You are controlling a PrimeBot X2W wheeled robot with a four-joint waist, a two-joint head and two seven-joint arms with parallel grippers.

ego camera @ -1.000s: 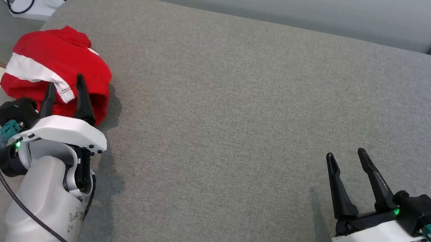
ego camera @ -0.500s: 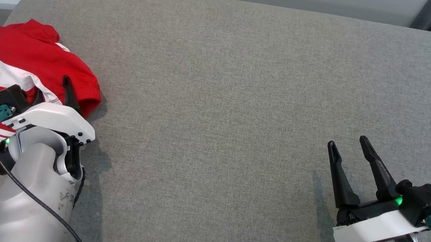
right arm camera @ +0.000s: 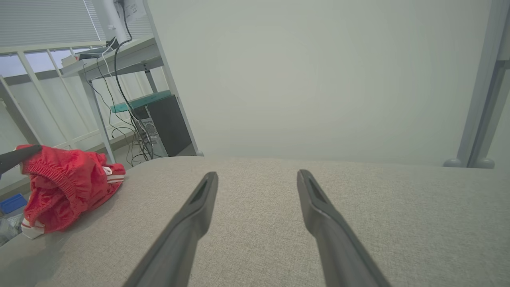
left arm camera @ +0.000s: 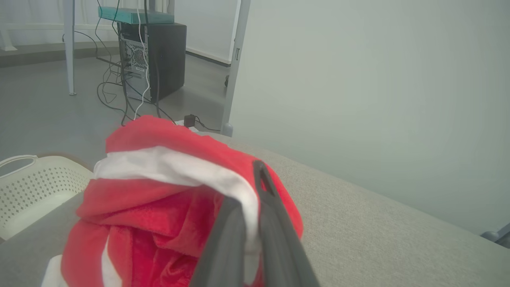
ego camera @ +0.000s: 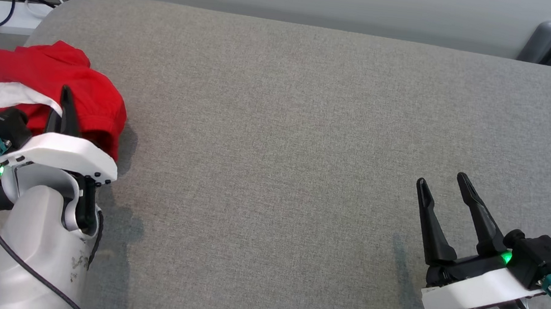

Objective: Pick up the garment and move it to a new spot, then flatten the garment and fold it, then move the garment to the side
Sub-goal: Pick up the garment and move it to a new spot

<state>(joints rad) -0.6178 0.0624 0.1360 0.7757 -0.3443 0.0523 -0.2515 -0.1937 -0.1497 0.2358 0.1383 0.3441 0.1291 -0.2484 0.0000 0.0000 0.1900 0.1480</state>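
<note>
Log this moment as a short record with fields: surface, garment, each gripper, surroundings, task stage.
surface: grey, padded, wide
garment: red with a white stripe, bunched up at the surface's left end
left gripper: shut on a fold of the garment, at the white stripe
right gripper: open, holding nothing, over the surface's right end, far from the garment
surroundings: white perforated basket beside the left end; power strips on the floor behind
task stage: garment gripped; not yet flattened or folded
</note>
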